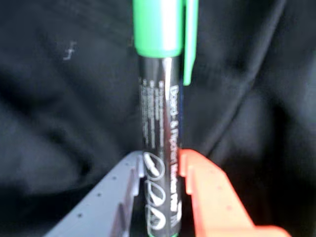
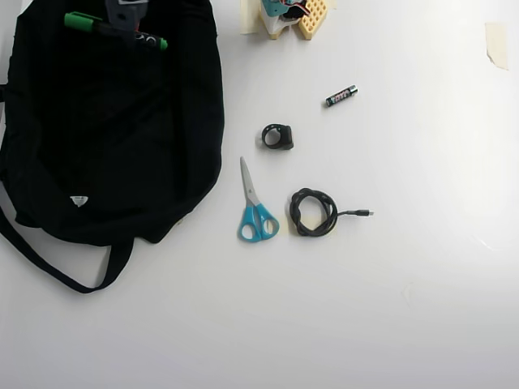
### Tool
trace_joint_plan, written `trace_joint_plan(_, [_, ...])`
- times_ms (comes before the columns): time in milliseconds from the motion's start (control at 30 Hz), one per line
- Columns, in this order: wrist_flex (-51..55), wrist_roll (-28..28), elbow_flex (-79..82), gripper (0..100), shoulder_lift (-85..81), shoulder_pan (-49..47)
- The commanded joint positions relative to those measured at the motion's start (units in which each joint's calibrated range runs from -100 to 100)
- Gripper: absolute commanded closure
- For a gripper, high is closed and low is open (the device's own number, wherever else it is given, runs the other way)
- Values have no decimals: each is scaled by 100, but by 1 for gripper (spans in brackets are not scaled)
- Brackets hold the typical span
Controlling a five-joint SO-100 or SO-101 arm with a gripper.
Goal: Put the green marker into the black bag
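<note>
Gripping the green marker (image 1: 160, 123), hand (image 1: 163, 170) above black bag (image 2: 113, 154), white table (image 2: 405, 284).

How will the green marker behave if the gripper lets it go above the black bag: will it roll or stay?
The green marker has a round, glossy barrel, so it probably slips and rolls easily on a hard surface. Its cap clip may check rolling. The black bag beneath is soft, creased fabric, so the marker would likely settle in a fold. It looks rigid and light in the gripper.

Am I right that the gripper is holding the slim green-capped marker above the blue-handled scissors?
Not quite: the gripper does hold the green-capped marker, but the overhead view shows it above the large soft black fabric bag, while the blue-handled scissors lie apart on the white table.
</note>
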Motion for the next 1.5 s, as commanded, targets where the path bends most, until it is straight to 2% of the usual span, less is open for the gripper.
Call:
trace_joint_plan(0, [-68, 106, -815, 98, 950, 275])
trace_joint_plan(100, [-102, 106, -824, 96, 1183, 425])
trace_joint_plan(167, [-68, 106, -806, 86, 1174, 425])
trace_joint_plan(200, [-59, 106, -788, 84, 1174, 425])
trace_joint_plan(333, [423, 64, -905, 83, 1033, 253])
trace_joint_plan(433, [1052, 54, -1615, 83, 627, -510])
trace_joint_plan(533, [1930, 38, -1552, 84, -618, -1393])
trace_joint_plan(733, [1861, -98, -1543, 84, -950, -4123])
trace_joint_plan(867, [1302, -56, -1543, 84, -959, -5559])
trace_joint_plan(967, [1293, -61, -1543, 88, -959, -5731])
trace_joint_plan(1100, [1293, -93, -1552, 98, -967, -5888])
trace_joint_plan(1300, [1293, -46, -1534, 98, -1133, -6149])
trace_joint_plan(1467, [1190, 59, -851, 98, -1797, -6299])
